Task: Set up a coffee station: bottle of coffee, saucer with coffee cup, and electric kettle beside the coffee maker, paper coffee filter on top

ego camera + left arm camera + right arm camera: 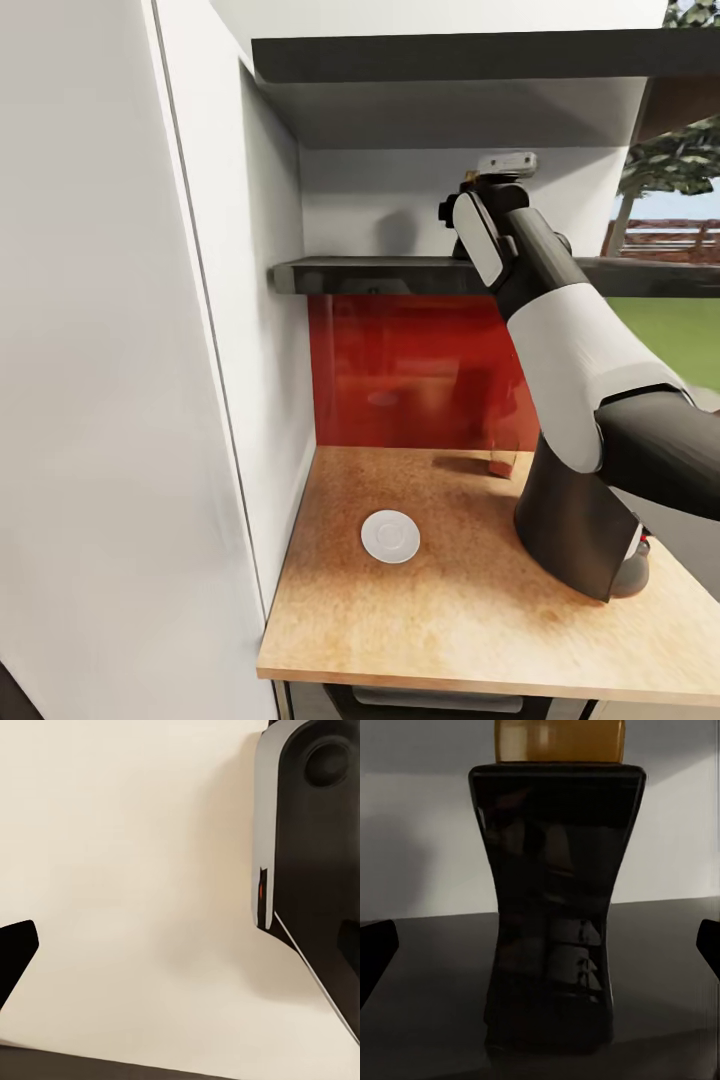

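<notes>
Over the tan surface, our right arm reached up to the dark kitchen shelf. There our right tool stood wide open, fingers apart on either side of the upright bottle of coffee, not touching it. The white saucer lay on the surface below. Our left tool was open and empty.
</notes>
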You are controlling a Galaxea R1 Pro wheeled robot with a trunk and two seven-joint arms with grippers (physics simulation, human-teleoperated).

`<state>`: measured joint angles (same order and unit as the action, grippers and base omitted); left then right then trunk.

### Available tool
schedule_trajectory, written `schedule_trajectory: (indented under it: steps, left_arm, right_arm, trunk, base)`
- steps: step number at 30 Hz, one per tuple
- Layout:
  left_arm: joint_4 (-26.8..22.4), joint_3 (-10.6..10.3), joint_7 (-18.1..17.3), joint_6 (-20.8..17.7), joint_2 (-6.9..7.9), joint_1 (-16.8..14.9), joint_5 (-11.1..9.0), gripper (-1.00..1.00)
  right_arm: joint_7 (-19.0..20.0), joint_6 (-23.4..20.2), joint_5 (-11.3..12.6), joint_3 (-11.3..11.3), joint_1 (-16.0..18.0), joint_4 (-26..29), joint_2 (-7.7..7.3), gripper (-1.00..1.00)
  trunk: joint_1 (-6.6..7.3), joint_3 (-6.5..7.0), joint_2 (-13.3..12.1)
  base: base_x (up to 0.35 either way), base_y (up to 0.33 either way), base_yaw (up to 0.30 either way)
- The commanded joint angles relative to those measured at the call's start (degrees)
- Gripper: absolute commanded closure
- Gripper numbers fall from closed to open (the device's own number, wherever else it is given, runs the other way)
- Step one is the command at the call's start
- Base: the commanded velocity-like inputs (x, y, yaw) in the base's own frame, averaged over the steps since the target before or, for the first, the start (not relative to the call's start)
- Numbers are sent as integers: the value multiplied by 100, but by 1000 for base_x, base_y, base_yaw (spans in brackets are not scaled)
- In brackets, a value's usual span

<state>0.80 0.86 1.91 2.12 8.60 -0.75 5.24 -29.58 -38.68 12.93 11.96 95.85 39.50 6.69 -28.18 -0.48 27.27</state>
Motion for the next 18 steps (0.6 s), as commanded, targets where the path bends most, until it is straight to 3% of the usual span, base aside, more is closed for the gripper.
schedule_trajectory:
  steps: [1, 8, 18]
  left_arm:
    - [12, 11, 21, 20, 1, -4, 56, -100]
    - [10, 9, 22, 22, -6, -4, 56, -100]
    - [9, 14, 25, 18, -2, -4, 56, -100]
  right_arm:
    - [-55, -11, 64, 25, 4, 4, -63, -100]
    - [-56, -12, 62, 25, 4, 6, -218, -100]
    - [-48, -8, 70, 34, 3, -3, -239, -100]
  trunk:
    - [-2, -5, 6]
    - [-2, -5, 6]
    - [-2, -5, 6]
  base:
    - [2, 0, 0]
    - [0, 0, 0]
    - [0, 0, 0]
